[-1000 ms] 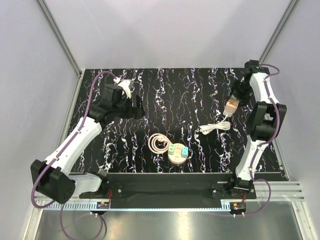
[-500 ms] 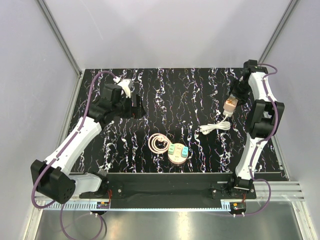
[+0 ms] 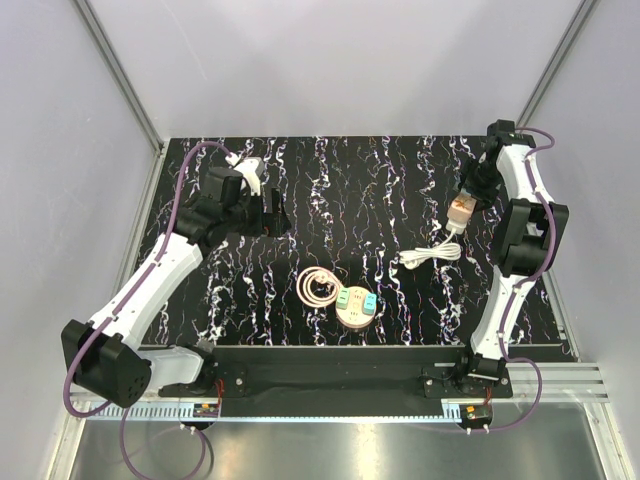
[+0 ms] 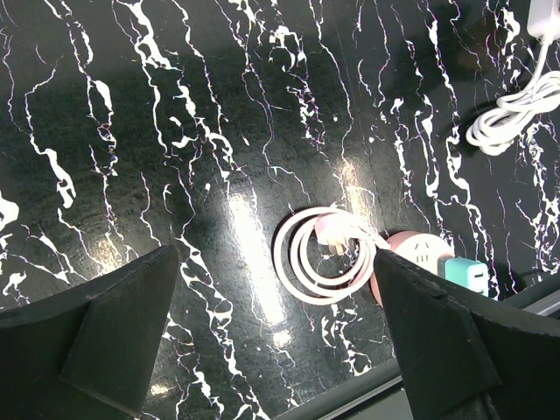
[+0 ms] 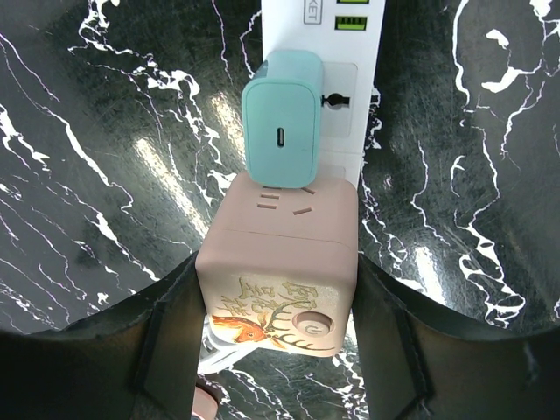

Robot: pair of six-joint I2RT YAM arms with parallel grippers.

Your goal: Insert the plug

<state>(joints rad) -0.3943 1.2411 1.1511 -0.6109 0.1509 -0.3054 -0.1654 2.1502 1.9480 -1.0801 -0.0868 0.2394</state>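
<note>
My right gripper [image 5: 278, 297] is shut on a pink cube socket [image 5: 280, 262] with a deer picture, its fingers pressed on both sides. In the top view the cube [image 3: 461, 208] hangs at the table's right side. Just beyond it a teal charger [image 5: 282, 118] stands against a white power strip [image 5: 325, 83]; I cannot tell which of the two it is plugged into. My left gripper [image 4: 280, 350] hangs open and empty over the table's left part [image 3: 270, 215]. Below it lies a coiled pink cable [image 4: 302, 254] with its plug [image 4: 337, 234], next to a round pink socket [image 4: 418, 255].
The round socket [image 3: 355, 307] carries a green and a teal adapter and sits near the front edge beside the coil [image 3: 318, 288]. A bundled white cable [image 3: 432, 255] lies under the right gripper. The black marbled table [image 3: 340, 190] is walled at the sides and back.
The right arm has shifted slightly to the left with the cube still in its grip. The left arm has barely moved.
</note>
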